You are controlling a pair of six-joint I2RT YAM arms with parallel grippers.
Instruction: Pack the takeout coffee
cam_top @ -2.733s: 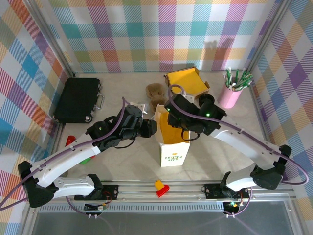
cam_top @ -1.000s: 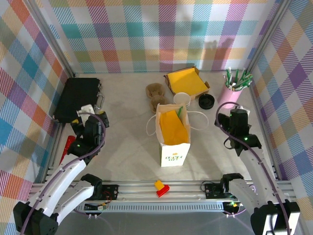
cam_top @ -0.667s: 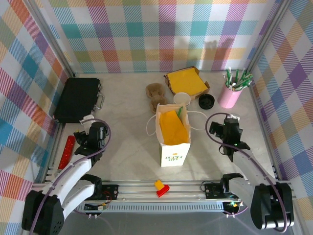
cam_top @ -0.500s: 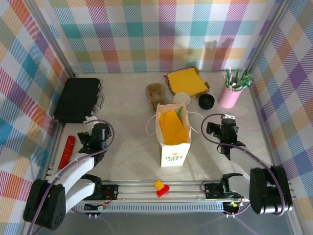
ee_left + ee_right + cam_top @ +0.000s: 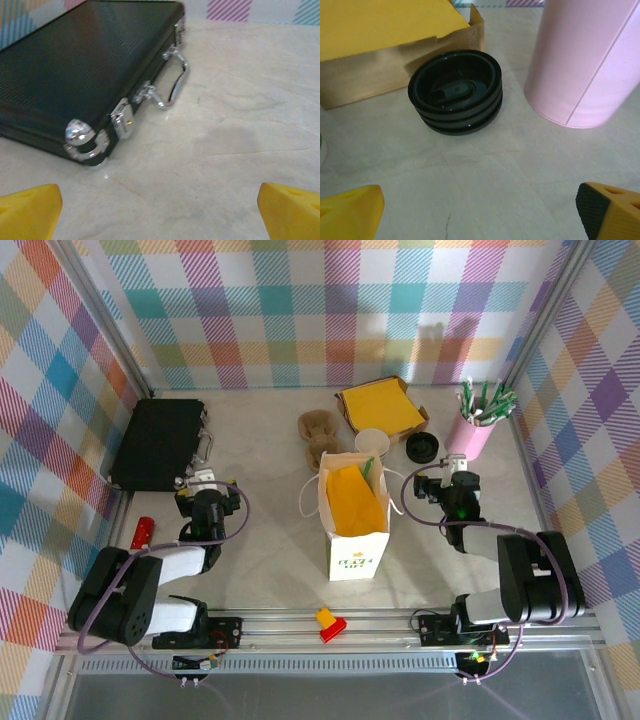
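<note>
At the far left edge of the tabletop (image 5: pixel 270 570) lies a small red object (image 5: pixel 142 532), and beyond it a closed black case (image 5: pixel 160 445) with chrome latches and a chrome handle (image 5: pixel 175 87) on its right side. The left gripper (image 5: pixel 160 210) sits low, just near of the case's near right corner and pointing at it. Its yellow fingertips (image 5: pixel 30 207) stand wide apart with bare marble between them. Right of the case, toward the far middle, are two brown rounded pieces (image 5: pixel 318 435). Near of them a white paper bag (image 5: pixel 357 558) stands upright with its mouth open and yellow showing inside. Where the takeout coffee sits I cannot tell for certain. A narrow green strip (image 5: pixel 367 468) stands at the far right of the bag's mouth, and whether it belongs to the green cup is unclear. A small red-and-yellow piece (image 5: pixel 328 623) rests on the near rail. Beyond the bag is a yellow-lined cardboard box (image 5: pixel 380 408), with an open white cup (image 5: pixel 371 442) just near of it. To the right a black plastic lid (image 5: pixel 455 92) lies upside down, close beside the box's corner. The right gripper (image 5: pixel 480 212) is low and aimed at that lid, its jaws spread wide and gripping nothing. Just right of the lid stands a pink cup (image 5: pixel 585 60) holding green-and-white straws (image 5: pixel 485 400).
</note>
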